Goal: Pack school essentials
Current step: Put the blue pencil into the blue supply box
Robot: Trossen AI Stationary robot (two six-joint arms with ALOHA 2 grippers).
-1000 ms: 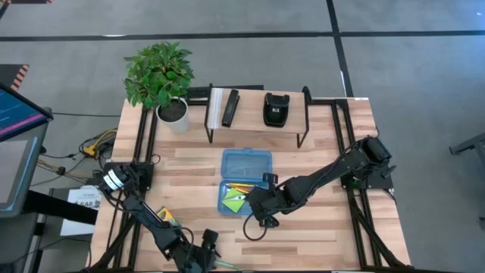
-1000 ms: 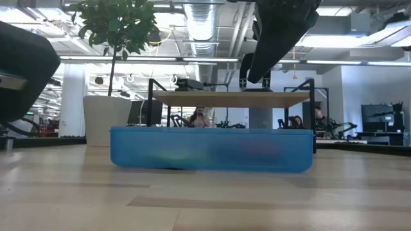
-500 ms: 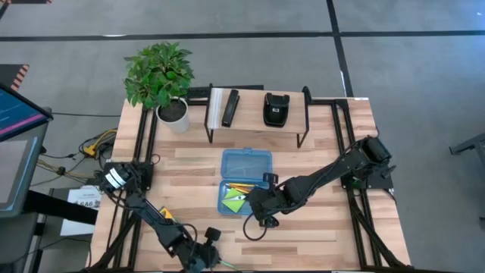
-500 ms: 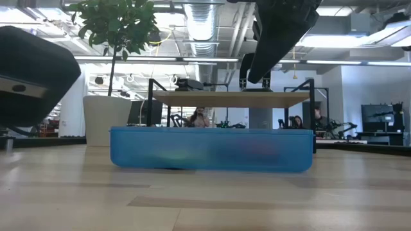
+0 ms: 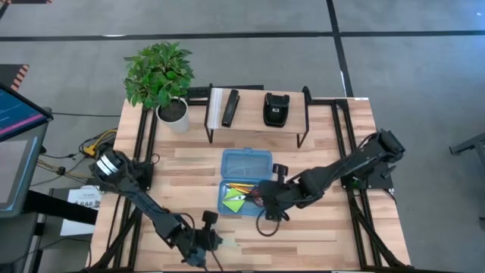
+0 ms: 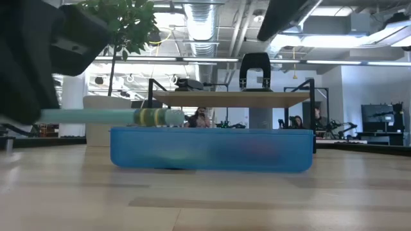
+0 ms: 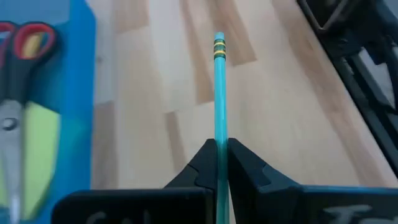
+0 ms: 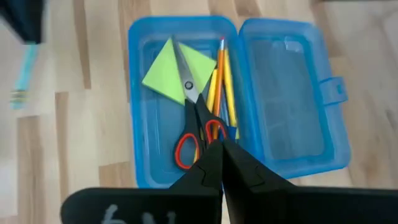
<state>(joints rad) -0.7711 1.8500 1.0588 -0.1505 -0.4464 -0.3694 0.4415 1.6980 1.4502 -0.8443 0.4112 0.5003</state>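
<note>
The open blue box (image 5: 244,182) lies mid-table, its lid (image 8: 289,99) on the far side. Its tray holds the lime-green sticky-note pad (image 8: 166,76), yellow and orange pencils (image 8: 222,87) and the red-handled scissors (image 8: 188,118), which lie across the pad. My left gripper (image 7: 219,144) is near the table's front edge (image 5: 211,241), shut on a teal pencil (image 7: 219,93) with yellow-green bands at its free end (image 6: 154,117). My right gripper (image 8: 211,148) hangs shut above the scissors' handles at the tray's right end (image 5: 267,199). My left gripper pinches the teal pencil's shaft (image 7: 219,134) between its two fingers. The fingers come slanting down from the table's left and grip the pencil. The pencil sticks out level toward the table's right, lifted clear of the wood at about the height of the box's rim (image 6: 109,116).
At the back, a low shelf (image 5: 258,123) carries a black bar (image 5: 229,108) and a black hole punch. A potted plant (image 5: 161,76) stands far left. Black frame rails (image 5: 350,152) run along both table sides. People sit in the room behind (image 6: 200,117).
My left gripper has taken hold of the teal pencil and lifted it off the table, going a little toward the far and right edges. My right gripper has risen and drawn slightly toward the table's right, above the tray.
</note>
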